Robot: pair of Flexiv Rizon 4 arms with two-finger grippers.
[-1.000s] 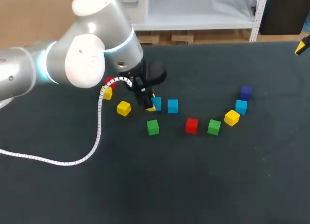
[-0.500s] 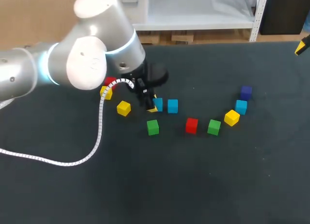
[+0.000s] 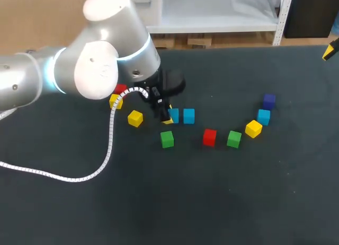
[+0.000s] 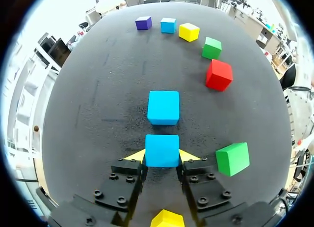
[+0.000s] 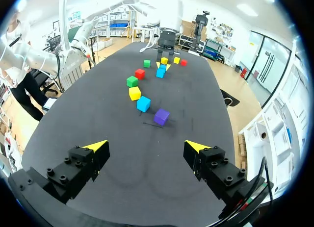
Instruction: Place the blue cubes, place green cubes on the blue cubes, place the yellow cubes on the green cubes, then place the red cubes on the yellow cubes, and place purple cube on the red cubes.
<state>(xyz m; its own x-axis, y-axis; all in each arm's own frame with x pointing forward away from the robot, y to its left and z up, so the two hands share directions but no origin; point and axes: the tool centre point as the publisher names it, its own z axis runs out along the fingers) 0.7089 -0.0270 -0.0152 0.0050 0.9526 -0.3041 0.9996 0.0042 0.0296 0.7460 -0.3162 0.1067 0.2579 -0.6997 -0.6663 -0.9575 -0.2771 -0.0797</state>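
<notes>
Across dark table (image 3: 238, 202), edged blue cube (image 4: 162, 150) — pinched in left gripper (image 4: 162, 156) — nearer blue neighbour (image 4: 163, 107), toward a base row; kept right gripper (image 5: 147, 147) wide.

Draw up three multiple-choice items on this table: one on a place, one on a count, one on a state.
1. Which cube sits nearest the purple cube? A) red B) blue C) green
2. How many cubes on the table are green? A) one B) two C) four
3. The right pincer is: A) shut on a yellow cube B) shut on a red cube C) open, holding nothing

Answers:
1. B, a blue cube lies right beside it.
2. B, the head view shows one green cube and another.
3. C, its fingers stand wide apart with only bare table between them.
</notes>
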